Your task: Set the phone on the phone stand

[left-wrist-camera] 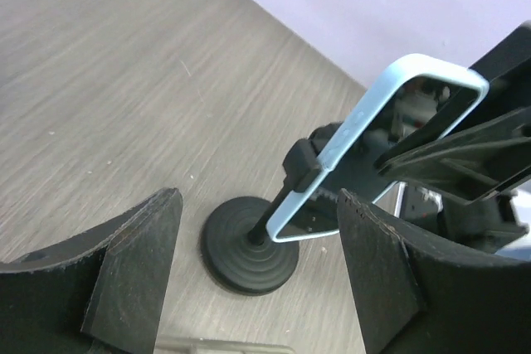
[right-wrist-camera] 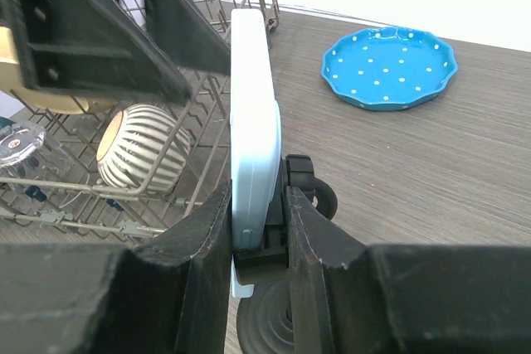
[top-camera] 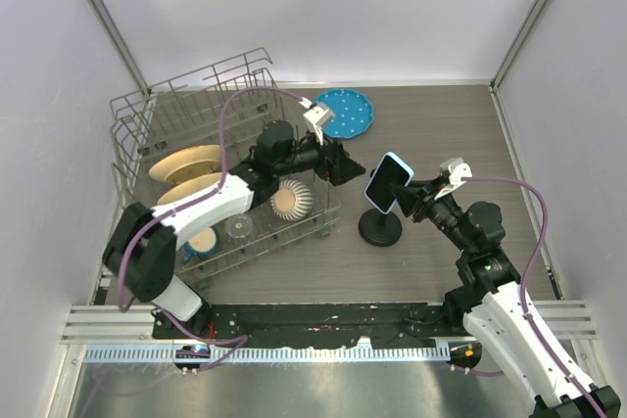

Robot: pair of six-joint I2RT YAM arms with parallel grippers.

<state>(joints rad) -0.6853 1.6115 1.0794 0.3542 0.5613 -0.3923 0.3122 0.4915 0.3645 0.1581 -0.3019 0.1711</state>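
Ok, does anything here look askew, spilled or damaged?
Nothing stands out. The phone sits tilted in the phone stand cradle, pinched by the right gripper; the left gripper is open beside it.

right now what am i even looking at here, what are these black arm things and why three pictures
These are two robot arms bolted to the near edge of a table, each ending in a two-finger gripper. One picture is from a camera above and behind them; the other two are from cameras on the wrists, so each shows its own black fingers up close.

On the table stand a wire dish rack holding plates, a ribbed bowl and cups, a blue dotted plate, and a small black phone stand.

The right gripper is shut on the light blue phone, pinching it against the stand's cradle. The left gripper is open and holds nothing; it sits beside the phone.
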